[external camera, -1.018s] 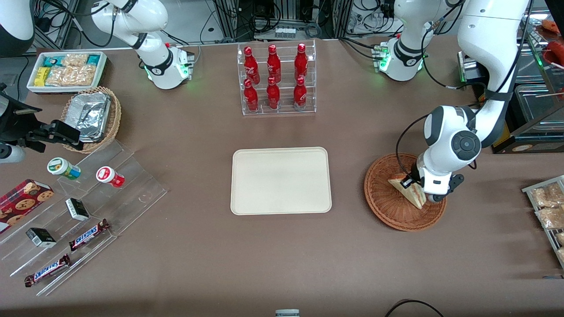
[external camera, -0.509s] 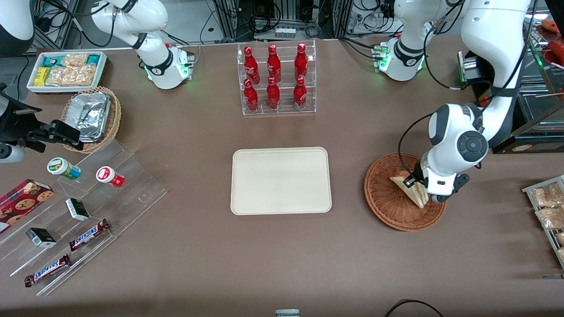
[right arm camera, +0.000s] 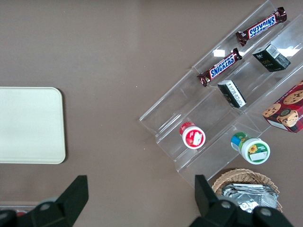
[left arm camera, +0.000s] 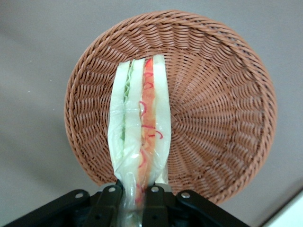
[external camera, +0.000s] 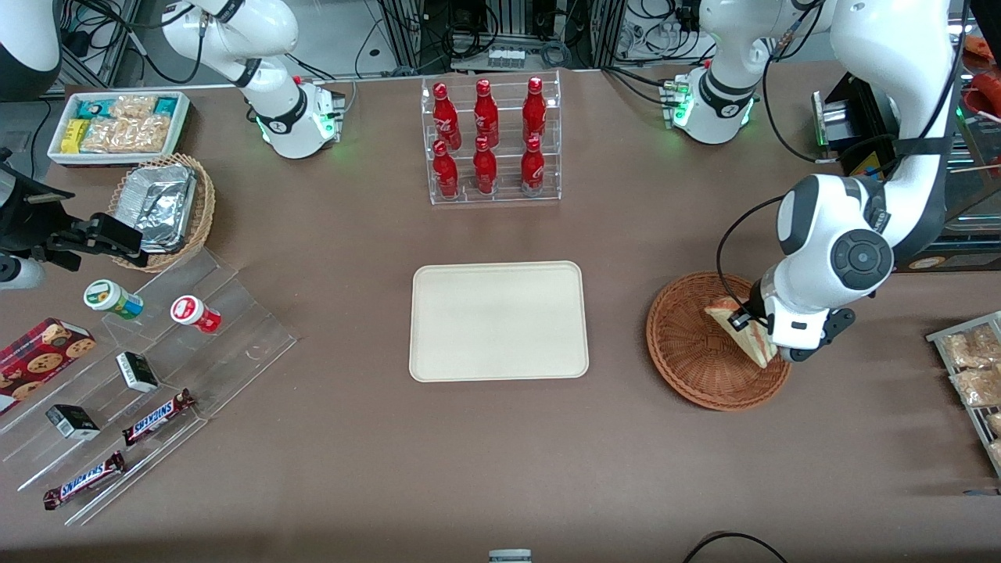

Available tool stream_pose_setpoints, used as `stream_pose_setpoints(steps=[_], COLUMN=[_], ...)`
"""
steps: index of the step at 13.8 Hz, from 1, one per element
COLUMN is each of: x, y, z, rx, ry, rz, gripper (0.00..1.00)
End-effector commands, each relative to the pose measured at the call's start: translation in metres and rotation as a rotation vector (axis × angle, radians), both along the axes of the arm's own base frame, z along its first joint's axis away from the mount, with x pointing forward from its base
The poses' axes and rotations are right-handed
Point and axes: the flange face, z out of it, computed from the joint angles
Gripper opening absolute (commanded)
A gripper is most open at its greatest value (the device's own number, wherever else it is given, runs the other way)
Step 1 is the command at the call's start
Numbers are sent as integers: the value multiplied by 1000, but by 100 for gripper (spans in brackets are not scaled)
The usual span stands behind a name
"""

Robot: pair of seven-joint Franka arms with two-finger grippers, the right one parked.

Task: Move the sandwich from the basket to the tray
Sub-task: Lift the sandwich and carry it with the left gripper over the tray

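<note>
The sandwich (external camera: 741, 331), a plastic-wrapped wedge of pale bread with red and green filling, hangs lifted above the reddish-brown wicker basket (external camera: 692, 356). My left gripper (external camera: 752, 330) is shut on its wrapped end, over the basket's edge toward the working arm's end of the table. In the left wrist view the sandwich (left arm camera: 139, 127) runs out from between the black fingers (left arm camera: 108, 201), and the gripper (left arm camera: 134, 198) pinches it with the basket (left arm camera: 218, 109) below. The cream tray (external camera: 499, 320) lies flat at the table's middle, toward the parked arm from the basket, and also shows in the right wrist view (right arm camera: 29, 124).
A clear rack of red bottles (external camera: 489, 141) stands farther from the front camera than the tray. Snack packets on a wire rack (external camera: 972, 367) lie toward the working arm's end. A clear stepped stand with candy bars (external camera: 148, 391), a tan foil basket (external camera: 164, 207) and a white snack bin (external camera: 117, 125) sit toward the parked arm's end.
The left gripper, shut on the sandwich, has risen and drifted toward the working arm's end of the table, carrying the sandwich higher above the basket.
</note>
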Motion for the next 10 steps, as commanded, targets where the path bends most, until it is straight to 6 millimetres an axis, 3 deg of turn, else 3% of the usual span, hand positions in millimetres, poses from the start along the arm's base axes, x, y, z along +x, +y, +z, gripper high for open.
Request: stream_pose_setpoints(steps=[1,3,6,10], x=[3,1,-13,-27], y=[-25,-50,-112,-162], z=[29,38,45,52], rx=[7,-1,-8,-47], ry=[5,2,-9,-12], rz=[-103,-188,-324,-556], gripper=[0,0,0,0])
